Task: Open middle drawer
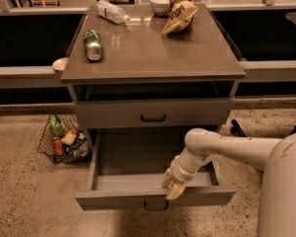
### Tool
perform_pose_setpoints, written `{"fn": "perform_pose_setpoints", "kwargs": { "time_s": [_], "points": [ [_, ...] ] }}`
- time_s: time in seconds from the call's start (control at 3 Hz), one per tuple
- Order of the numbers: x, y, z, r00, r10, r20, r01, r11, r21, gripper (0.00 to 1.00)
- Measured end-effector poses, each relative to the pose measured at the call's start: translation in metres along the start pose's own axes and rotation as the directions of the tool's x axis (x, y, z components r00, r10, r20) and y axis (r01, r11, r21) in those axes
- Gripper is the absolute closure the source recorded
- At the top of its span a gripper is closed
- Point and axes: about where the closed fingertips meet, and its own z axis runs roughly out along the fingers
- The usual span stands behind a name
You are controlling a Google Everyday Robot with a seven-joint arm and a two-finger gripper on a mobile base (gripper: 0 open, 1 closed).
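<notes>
The grey-brown bench (148,53) has a smooth, slightly shiny top, the green metal can (92,44) on it is glossy, the wide grey-brown middle drawer (113,200) looks matt, the cream plastic gripper (173,185) at this drawer's front edge is smooth, and the speckled stone floor (29,191) looks rough.

Seen at the lower right as a pale rounded body (286,191), with one arm (241,149) stretched leftward from it, roughly level, to a bent elbow (197,139). From there angled down and slightly left through a ribbed wrist (183,168) to the gripper (173,186), low in the middle of the view, pointing downward and toward the camera. Yellowish at the tip, paler above, well out to the left of the body.
</notes>
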Motion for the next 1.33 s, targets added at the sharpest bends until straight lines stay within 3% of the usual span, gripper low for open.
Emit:
{"fn": "perform_pose_setpoints", "kwargs": {
  "time_s": [0.33,0.67,1.33],
  "points": [
    [-0.001,0.002,0.002,1.0,-0.003,0.005,0.004,1.0,-0.006,1.0],
    [-0.005,0.004,0.014,0.999,-0.016,0.038,0.018,0.999,-0.04,1.0],
    [-0.007,0.007,0.015,0.998,-0.022,0.055,0.026,0.9981,-0.057,1.0]
  ]
}}
